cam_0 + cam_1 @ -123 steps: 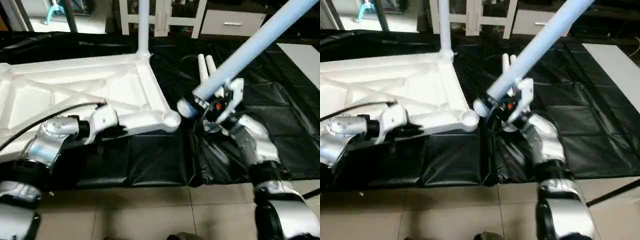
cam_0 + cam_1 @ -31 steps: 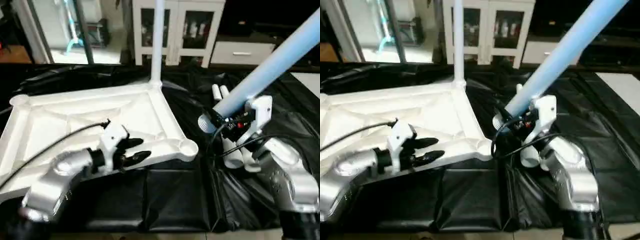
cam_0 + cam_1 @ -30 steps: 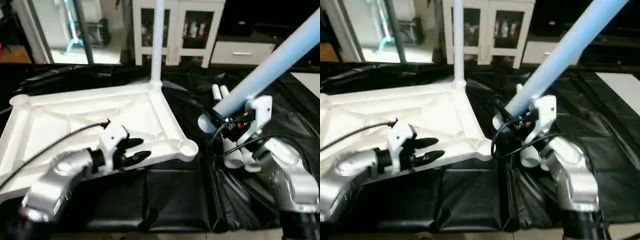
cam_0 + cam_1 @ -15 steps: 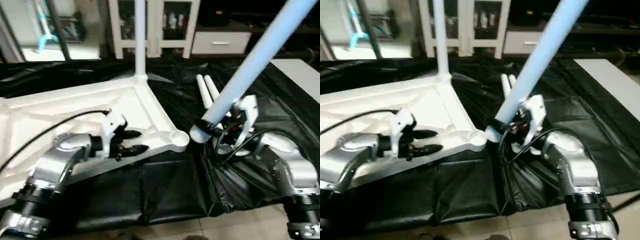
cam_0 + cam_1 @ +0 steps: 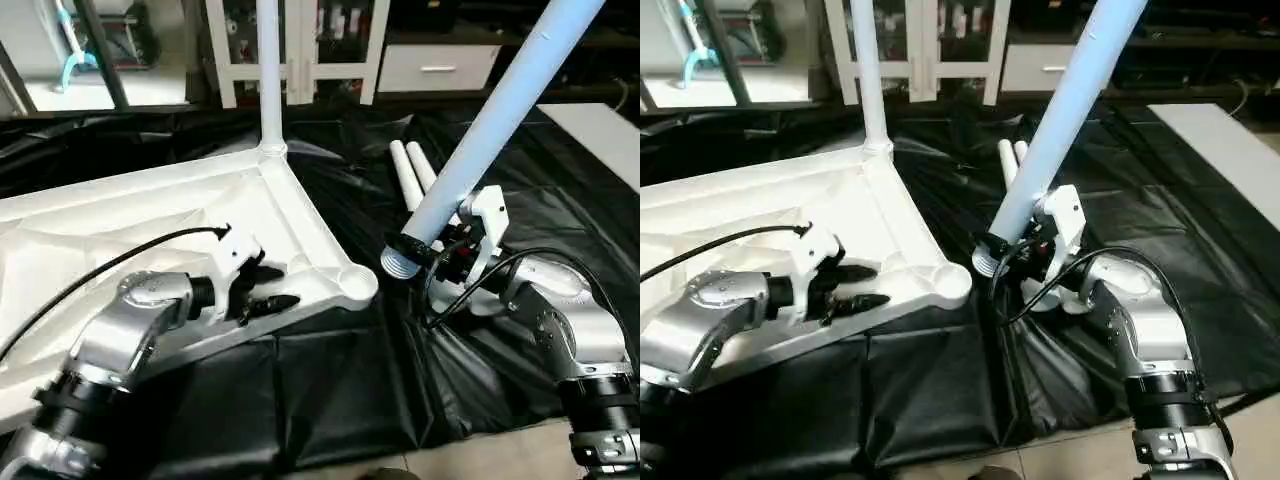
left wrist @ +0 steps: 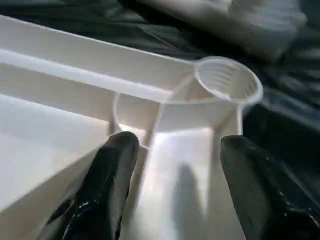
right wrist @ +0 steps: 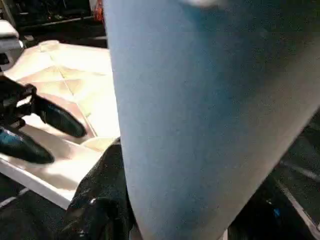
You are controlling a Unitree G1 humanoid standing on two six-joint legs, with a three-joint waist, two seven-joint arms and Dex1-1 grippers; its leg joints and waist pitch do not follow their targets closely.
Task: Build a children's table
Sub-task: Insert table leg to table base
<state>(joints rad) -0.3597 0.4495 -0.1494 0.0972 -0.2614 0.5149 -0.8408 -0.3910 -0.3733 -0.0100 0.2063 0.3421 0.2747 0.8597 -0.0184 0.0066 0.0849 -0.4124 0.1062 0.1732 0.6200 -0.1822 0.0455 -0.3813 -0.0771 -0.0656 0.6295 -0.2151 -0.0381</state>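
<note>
Overhead, right pincer (image 5: 447,252) clamps leg (image 5: 490,120), top cropped; left pincer (image 5: 268,288) spread.

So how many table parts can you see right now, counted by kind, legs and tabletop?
Tabletops: 1, the upside-down tabletop
Legs standing in a socket: 1, the upright leg
Legs in a gripper: 1, the held leg in the right gripper
Legs lying on the black sheet: 2, the loose legs
Total: 5 parts
</note>
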